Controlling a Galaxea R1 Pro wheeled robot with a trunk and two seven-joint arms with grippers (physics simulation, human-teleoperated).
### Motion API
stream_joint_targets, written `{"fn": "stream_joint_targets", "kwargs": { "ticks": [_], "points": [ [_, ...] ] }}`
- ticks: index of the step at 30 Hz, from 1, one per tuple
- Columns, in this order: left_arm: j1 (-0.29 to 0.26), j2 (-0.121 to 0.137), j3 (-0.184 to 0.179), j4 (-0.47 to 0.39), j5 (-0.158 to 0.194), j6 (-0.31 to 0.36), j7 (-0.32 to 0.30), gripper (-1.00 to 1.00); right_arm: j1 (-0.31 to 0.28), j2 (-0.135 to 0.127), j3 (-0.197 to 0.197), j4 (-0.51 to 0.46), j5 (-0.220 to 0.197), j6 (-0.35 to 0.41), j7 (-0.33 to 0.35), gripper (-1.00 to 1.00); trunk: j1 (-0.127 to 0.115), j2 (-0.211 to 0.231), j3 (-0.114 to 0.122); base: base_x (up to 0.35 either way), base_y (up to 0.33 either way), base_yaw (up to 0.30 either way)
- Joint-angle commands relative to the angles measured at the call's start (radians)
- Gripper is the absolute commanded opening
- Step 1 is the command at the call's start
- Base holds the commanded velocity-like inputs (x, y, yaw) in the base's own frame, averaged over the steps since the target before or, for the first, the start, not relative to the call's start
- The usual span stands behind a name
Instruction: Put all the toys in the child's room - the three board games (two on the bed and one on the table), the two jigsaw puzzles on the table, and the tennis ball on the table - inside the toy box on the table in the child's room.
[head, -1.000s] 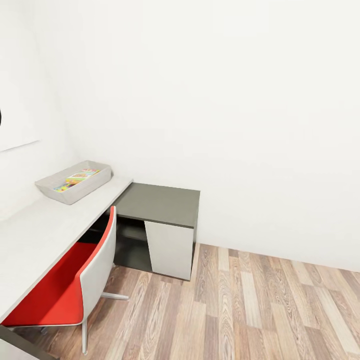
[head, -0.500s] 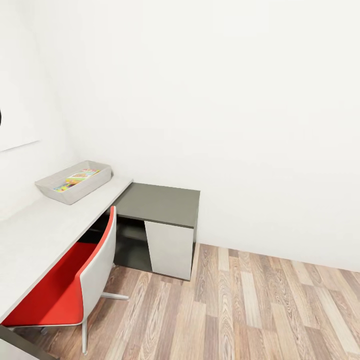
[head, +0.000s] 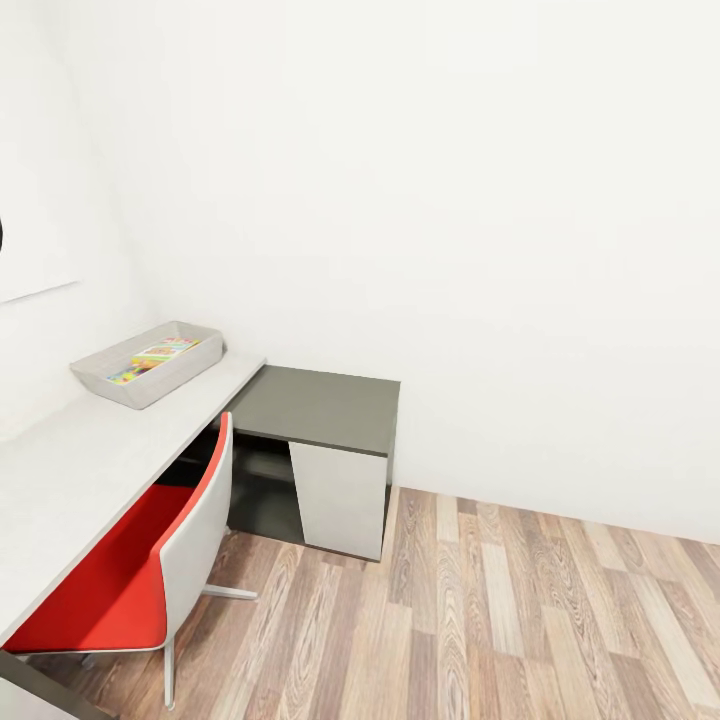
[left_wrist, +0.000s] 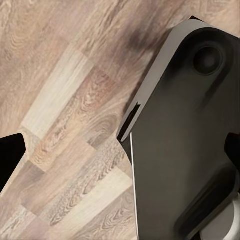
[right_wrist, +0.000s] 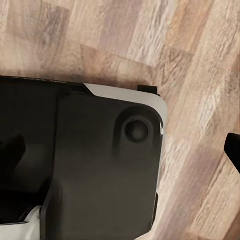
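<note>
A white-walled room corner with a wood-plank floor (head: 520, 610); a long pale-topped table (head: 90, 470) runs along the left wall and meets a lower dark grey corner section (head: 320, 405) with a white front panel. In the left wrist view, one dark fingertip of the left gripper (left_wrist: 10, 155) shows at the frame edge above the planks, beside the dark, white-edged robot base (left_wrist: 185, 145); whether this gripper is spread or closed cannot be told. In the right wrist view, a dark fingertip of the right gripper (right_wrist: 233, 146) likewise shows at the frame edge over the floor, next to the same kind of dark base panel with a round recess; its state also cannot be told. Nothing is seen held at either fingertip. Outward from the robot, a red chair (head: 150, 560) with a grey shell back stands tucked under the near stretch of the table. The toy box (head: 120, 385), a shallow light-grey tray with flared sides, sits on the far end of the table top, close to the edge that borders the dark corner section. Inside it lie flat, brightly coloured toys (head: 160, 355), their printing too small to read.
</note>
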Motion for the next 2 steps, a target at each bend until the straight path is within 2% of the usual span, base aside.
{"fn": "stream_joint_targets", "kwargs": {
  "ticks": [1,2],
  "points": [
    [0.001,0.001,-0.009,-0.003,0.005,-0.001,0.007,1.0,-0.001,-0.001,0.007,0.001,-0.011,-0.003,0.004,1.0,0.0,-0.001,-0.001,0.0,0.0,0.0],
    [0.001,0.001,-0.009,-0.003,0.005,-0.001,0.007,1.0,-0.001,-0.001,0.006,0.001,-0.011,-0.003,0.004,1.0,0.0,-0.001,-0.001,0.0,0.0,0.0]
  ]
}}
